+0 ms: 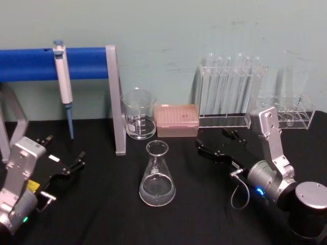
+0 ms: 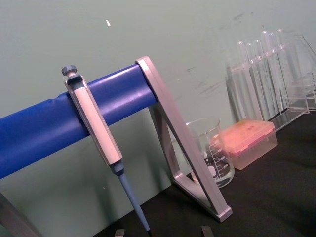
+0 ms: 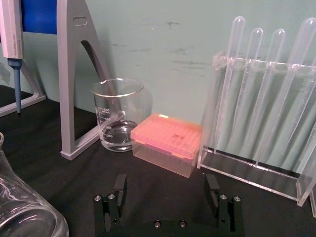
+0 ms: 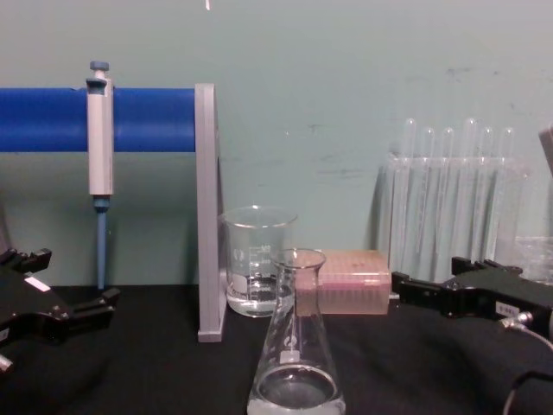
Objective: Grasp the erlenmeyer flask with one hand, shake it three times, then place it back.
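The erlenmeyer flask (image 1: 157, 176) stands upright on the black table at the centre, clear glass with a little liquid in its base; it also shows in the chest view (image 4: 295, 354) and at the edge of the right wrist view (image 3: 22, 210). The hand, my right gripper (image 1: 216, 142), hovers above the table to the flask's right, a gap away, open and empty, and appears again in the chest view (image 4: 435, 278) and in its own wrist view (image 3: 166, 190). My left gripper (image 1: 64, 148) rests open at the table's left, far from the flask.
A glass beaker (image 1: 138, 114) and a pink tip box (image 1: 177, 120) stand behind the flask. A pipette (image 1: 63, 81) hangs on the blue bar of a grey stand (image 1: 115, 99). Clear tube racks (image 1: 232, 94) line the back right.
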Robot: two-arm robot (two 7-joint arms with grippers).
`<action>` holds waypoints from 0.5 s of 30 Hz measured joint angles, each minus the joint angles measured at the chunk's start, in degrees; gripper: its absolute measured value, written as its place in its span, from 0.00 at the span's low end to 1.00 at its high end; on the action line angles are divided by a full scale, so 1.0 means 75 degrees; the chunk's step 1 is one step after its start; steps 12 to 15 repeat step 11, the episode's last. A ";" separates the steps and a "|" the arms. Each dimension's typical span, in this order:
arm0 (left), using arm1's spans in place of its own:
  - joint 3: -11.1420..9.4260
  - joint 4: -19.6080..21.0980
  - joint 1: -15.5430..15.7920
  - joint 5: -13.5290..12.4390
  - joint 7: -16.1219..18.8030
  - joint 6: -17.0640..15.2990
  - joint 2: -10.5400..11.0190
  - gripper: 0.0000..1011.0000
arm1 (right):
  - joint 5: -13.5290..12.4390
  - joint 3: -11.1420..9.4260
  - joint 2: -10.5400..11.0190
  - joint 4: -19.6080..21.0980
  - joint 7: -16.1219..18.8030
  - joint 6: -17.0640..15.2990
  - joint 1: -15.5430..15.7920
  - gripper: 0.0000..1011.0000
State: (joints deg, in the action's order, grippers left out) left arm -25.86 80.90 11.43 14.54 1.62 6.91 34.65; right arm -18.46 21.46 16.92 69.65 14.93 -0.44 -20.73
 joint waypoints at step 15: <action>0.0000 0.0000 0.0000 0.0001 0.0000 0.0000 0.0000 0.99 | -0.0007 0.0002 0.0006 0.0007 -0.0006 0.0008 0.0007 0.99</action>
